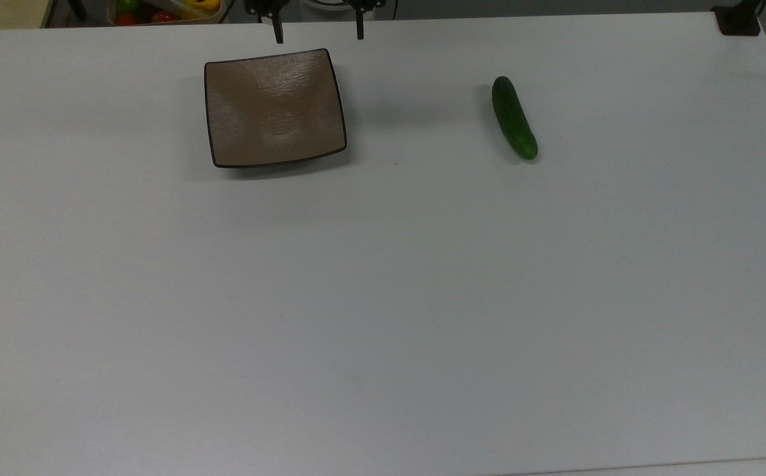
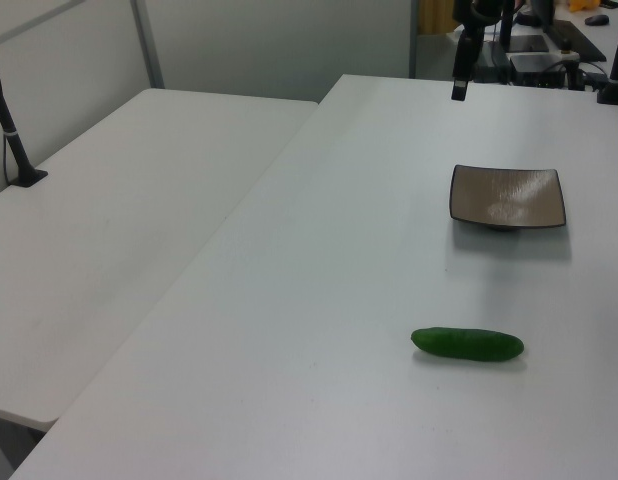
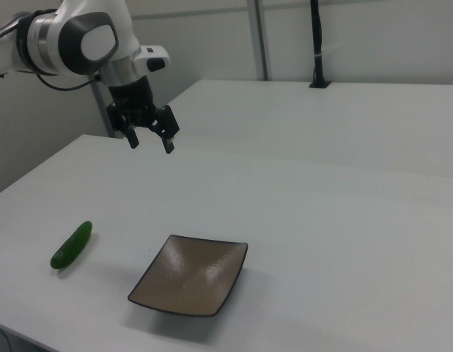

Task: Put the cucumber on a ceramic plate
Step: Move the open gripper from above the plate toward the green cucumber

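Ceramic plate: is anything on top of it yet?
Nothing lies on the ceramic plate; its brown surface is bare. The cucumber lies apart on the table. The open pincer hangs in the air, empty.

Dark green cucumber (image 1: 514, 118), smooth and slightly curved, lying flat in the top view's upper right, well apart from the plate. Square glossy brown ceramic plate (image 1: 274, 107), thin dark rim, upturned corners, bare, upper left of centre.

A wide white table (image 1: 383, 297) fills the room's middle; a second white table (image 2: 109, 230) stands beside it on the left view's left, before pale wall panels (image 2: 279, 45)
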